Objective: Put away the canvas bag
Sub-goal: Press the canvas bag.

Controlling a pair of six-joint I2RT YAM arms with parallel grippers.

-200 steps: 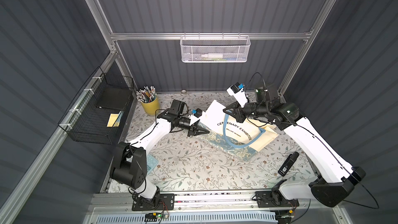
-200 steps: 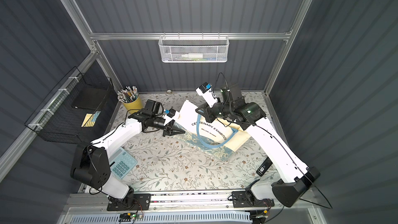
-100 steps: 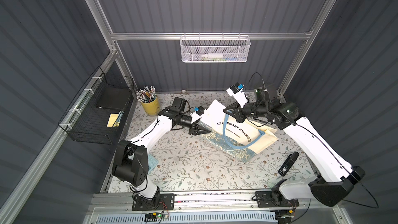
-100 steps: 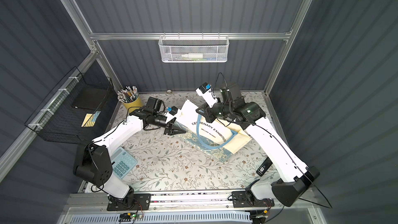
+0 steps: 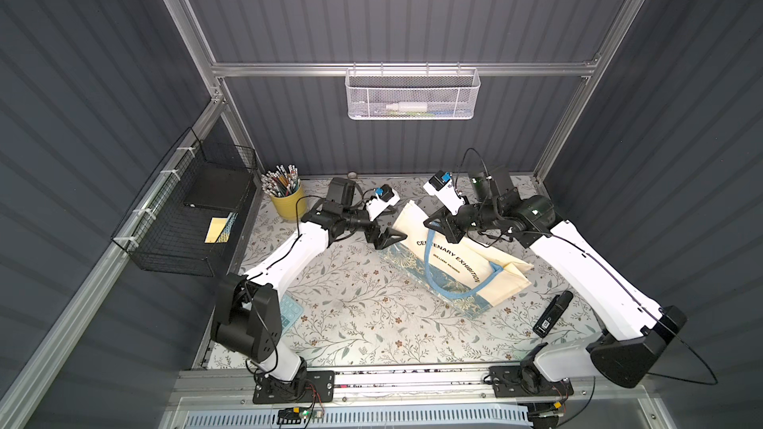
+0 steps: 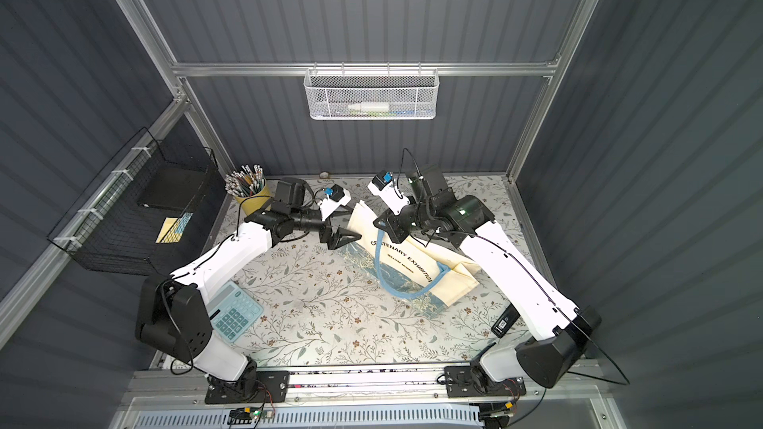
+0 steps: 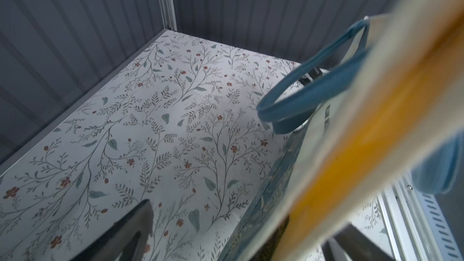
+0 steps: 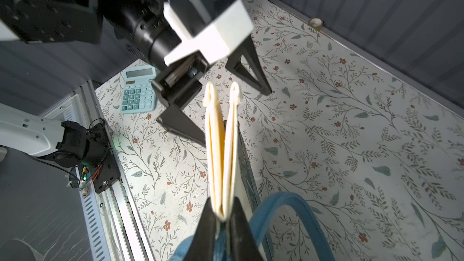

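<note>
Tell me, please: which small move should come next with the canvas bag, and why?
Probably close the left end effector: its jaws stand wide open around the raised edge of the canvas bag, an edge that only the right end effector pinches. A second grip would likely steady the bag for lifting.

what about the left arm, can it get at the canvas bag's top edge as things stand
Probably yes: the left gripper is open beside the raised edge of the canvas bag, held up by the right gripper; nothing stands between them.
</note>
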